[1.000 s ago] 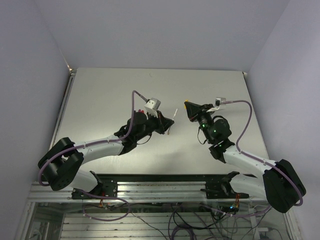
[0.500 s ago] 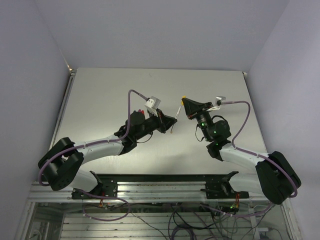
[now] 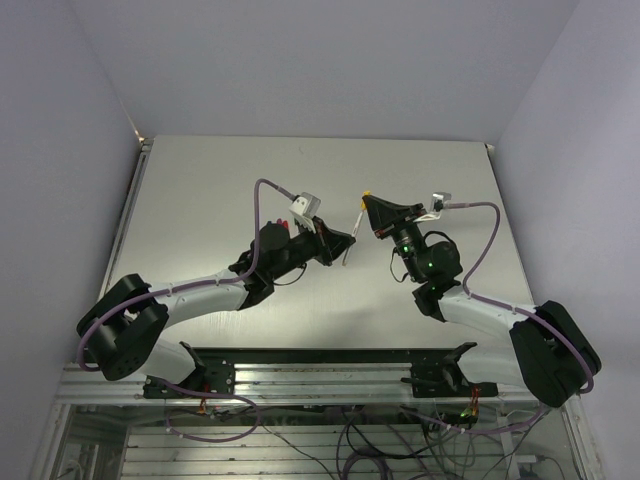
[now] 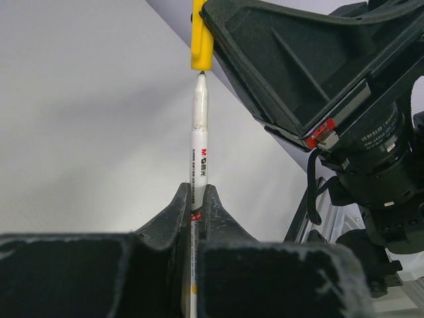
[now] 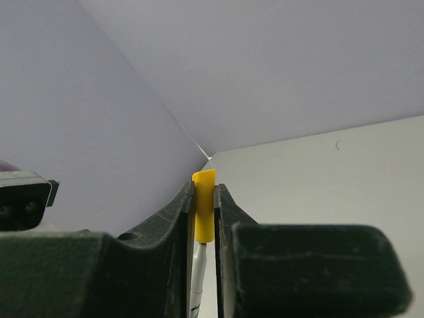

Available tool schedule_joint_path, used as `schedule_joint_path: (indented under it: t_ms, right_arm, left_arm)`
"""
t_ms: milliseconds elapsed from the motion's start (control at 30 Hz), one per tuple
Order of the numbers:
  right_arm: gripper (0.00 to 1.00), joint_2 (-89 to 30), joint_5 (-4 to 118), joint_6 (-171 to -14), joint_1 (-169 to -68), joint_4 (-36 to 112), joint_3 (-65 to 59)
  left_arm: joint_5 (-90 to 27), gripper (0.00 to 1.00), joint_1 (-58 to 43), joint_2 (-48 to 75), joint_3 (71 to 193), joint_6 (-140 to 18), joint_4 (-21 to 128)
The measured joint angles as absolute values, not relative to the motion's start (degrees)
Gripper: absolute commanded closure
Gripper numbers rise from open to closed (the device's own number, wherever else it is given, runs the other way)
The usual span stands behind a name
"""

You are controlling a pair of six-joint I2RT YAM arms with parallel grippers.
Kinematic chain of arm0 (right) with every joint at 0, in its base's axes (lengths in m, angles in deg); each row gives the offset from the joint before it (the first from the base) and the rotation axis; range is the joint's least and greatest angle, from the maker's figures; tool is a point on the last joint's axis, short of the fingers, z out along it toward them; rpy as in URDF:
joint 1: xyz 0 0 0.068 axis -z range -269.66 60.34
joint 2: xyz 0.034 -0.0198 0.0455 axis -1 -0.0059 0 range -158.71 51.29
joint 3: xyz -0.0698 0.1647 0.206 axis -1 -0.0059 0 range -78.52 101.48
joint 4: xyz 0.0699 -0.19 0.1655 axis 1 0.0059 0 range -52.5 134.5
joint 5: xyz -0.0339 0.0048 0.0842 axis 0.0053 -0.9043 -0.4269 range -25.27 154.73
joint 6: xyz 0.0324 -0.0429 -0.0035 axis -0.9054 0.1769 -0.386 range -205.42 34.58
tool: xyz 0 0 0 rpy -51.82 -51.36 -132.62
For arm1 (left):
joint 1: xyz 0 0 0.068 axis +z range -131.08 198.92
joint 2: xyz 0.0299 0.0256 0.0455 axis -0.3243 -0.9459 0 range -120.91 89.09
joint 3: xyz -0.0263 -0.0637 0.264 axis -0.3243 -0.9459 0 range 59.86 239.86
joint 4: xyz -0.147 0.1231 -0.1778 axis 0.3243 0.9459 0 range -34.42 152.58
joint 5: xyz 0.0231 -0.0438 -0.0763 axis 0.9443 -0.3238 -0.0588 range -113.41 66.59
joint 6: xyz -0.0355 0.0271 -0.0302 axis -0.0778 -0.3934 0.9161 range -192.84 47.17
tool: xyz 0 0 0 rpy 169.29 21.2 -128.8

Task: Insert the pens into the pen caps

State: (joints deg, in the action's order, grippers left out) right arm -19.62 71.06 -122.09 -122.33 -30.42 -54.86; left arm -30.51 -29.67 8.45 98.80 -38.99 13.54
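At the mouth of the yellow pen cap (image 4: 201,40), which was pinched between the closed fingers of the right gripper (image 5: 204,193), stood the tip of the white marker pen (image 4: 199,126), its lower barrel clamped tight in the left gripper (image 4: 197,199). Both pieces looked light, stiff and smooth-skinned, apt to slip or tilt under a push, so a hold on the barrel well back from the cap, with the cap's mouth left free, seemed right. Against a second before, the right gripper had moved the cap a little nearer to a pen that had already stood close to it. The last half-second brought scarcely any change.
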Motion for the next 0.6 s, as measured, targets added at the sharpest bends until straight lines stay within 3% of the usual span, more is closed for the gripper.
schedule_joint_path:
  t_ms: [600]
  right_arm:
    - [1.00,-20.2,68.6,-125.2,-122.4,-31.7,-56.1]
  left_arm:
    - [-28.9,0.93,-29.7,7.9,98.8,-37.9,11.5]
